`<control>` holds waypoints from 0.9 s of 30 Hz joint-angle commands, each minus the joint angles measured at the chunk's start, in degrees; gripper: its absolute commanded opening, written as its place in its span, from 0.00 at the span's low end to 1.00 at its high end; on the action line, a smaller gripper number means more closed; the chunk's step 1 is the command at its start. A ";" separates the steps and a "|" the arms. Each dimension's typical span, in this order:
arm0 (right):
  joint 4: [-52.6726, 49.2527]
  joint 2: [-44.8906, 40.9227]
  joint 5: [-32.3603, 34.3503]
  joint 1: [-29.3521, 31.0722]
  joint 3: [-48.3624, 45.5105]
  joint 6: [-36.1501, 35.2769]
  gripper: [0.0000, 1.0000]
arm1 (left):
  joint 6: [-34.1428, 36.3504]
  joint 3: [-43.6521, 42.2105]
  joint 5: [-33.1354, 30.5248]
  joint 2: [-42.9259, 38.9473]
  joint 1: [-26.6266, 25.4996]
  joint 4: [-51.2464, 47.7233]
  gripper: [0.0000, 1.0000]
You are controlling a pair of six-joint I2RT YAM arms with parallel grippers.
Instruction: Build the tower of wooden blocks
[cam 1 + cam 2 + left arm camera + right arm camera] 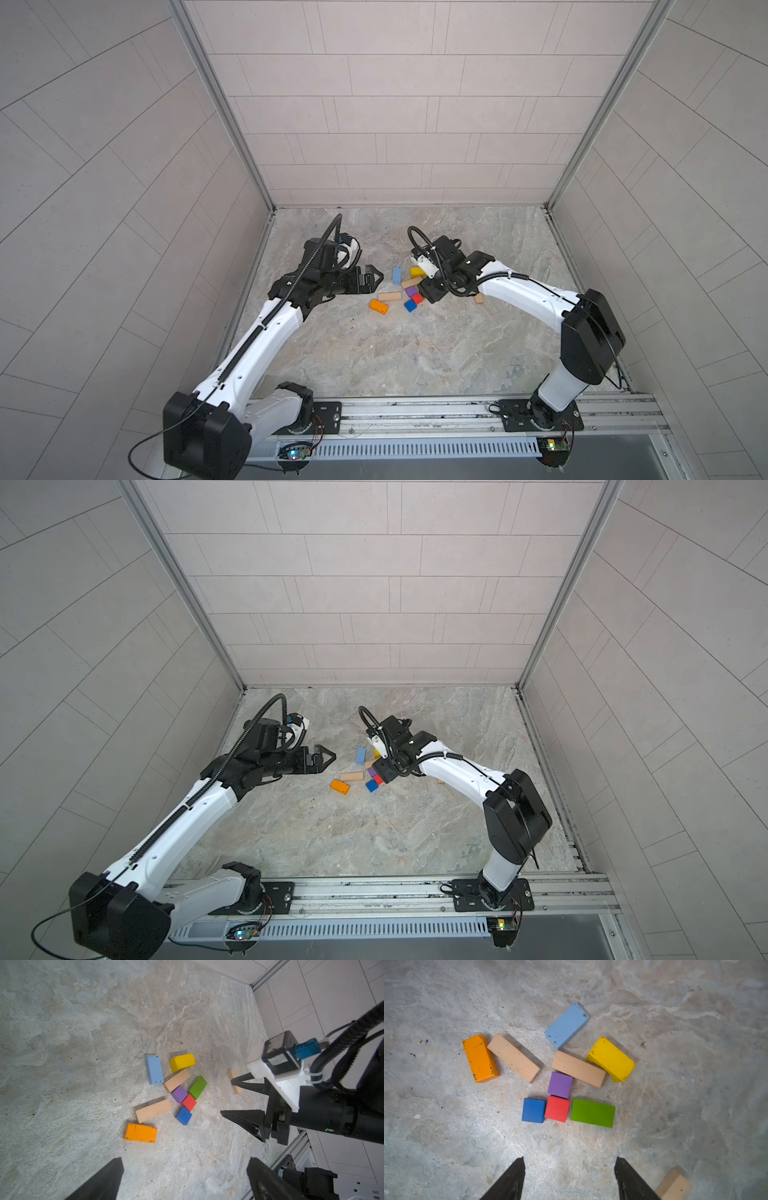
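Note:
The wood blocks lie loose in a cluster on the stone table, and no tower stands. In the right wrist view I see orange (480, 1058), light-blue (566, 1025), yellow (611, 1059) and green (592, 1112) oblongs. Two tan oblongs (513, 1057) (578, 1069) lie among them, with purple (560, 1084), red (557, 1108) and blue (533, 1110) cubes touching. A third tan oblong (673, 1185) lies apart. My right gripper (570, 1159) hovers open just short of the green oblong, holding nothing. My left gripper (186, 1160) is open and empty, left of the cluster (374, 279).
Tiled walls close in the table (415, 353) on three sides. An aluminium rail (415, 411) with both arm bases runs along the front edge. The right arm hides the green oblong in both top views.

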 commanded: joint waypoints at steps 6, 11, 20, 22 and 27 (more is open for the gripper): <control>-1.59 9.42 -5.70 3.38 8.87 -7.43 0.58 | 2.06 -1.64 -2.75 -7.06 0.38 -5.21 1.00; 1.01 12.91 -6.30 5.46 11.00 -8.65 0.55 | 1.81 -4.57 -3.62 -11.42 0.42 -6.15 1.00; -1.23 20.99 -7.75 6.04 18.33 -10.73 0.50 | 2.41 -5.97 -3.53 -14.22 0.47 -7.26 1.00; -1.61 22.26 -7.41 6.02 19.19 -11.04 0.48 | 2.72 -5.94 -3.70 -14.05 0.42 -7.31 1.00; -1.56 23.72 -6.83 6.07 19.22 -11.51 0.46 | 2.84 -5.98 -3.43 -13.87 0.47 -7.44 1.00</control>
